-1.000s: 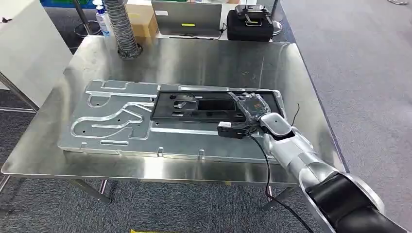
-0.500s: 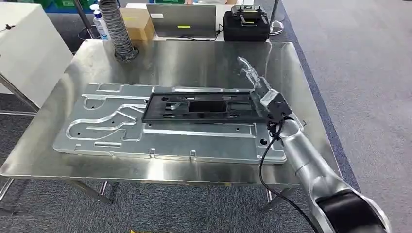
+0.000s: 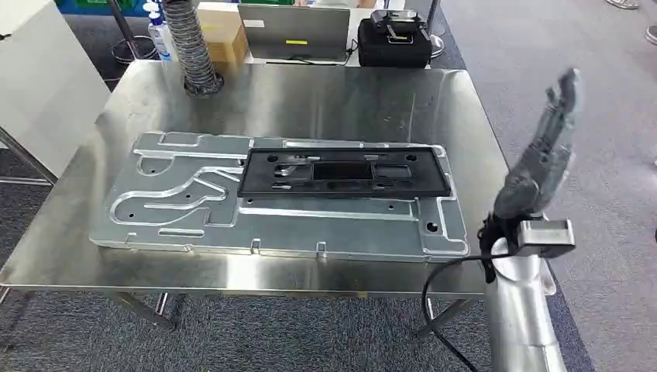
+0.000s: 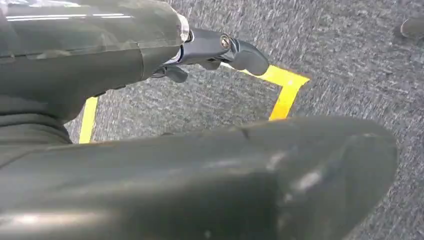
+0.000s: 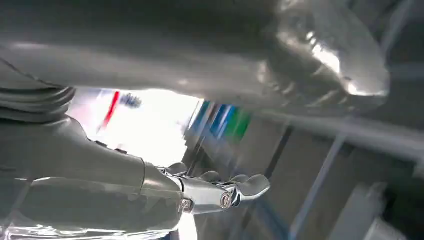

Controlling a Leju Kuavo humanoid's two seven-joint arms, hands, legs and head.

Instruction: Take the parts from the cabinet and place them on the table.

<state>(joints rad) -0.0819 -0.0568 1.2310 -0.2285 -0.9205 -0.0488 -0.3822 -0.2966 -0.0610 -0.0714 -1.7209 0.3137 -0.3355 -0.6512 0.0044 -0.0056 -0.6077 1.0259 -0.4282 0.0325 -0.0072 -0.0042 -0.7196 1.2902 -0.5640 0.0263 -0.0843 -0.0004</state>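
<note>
Right hand: I see my right hand [image 3: 545, 151] raised off the right edge of the worktop [image 3: 325, 97], fingers stretched out and apart, nothing in it; the right wrist view shows the same hand [image 5: 220, 192] with straight fingers and nothing between them.
Left hand: in the left wrist view my left hand [image 4: 220, 50] hangs over grey carpet with yellow floor tape [image 4: 282, 90], fingers loose, holding nothing.
Black part: the black frame part [image 3: 345, 172] lies flat on the silver plate, toward its far right portion, long side running left to right, well apart from my right hand.
Silver plate: the large grooved silver plate [image 3: 194, 205] lies flat across the middle of the worktop, its near edge close to the worktop's near edge.
Far side: I see a ribbed grey hose [image 3: 186, 43] standing at the far left corner of the worktop; beyond it a cardboard box [image 3: 221, 35], a blue-topped bottle [image 3: 160, 35], a laptop [image 3: 293, 31] and a black case [image 3: 395, 43].
Wrist cable: a black cable [image 3: 434, 298] loops down from my right wrist.
</note>
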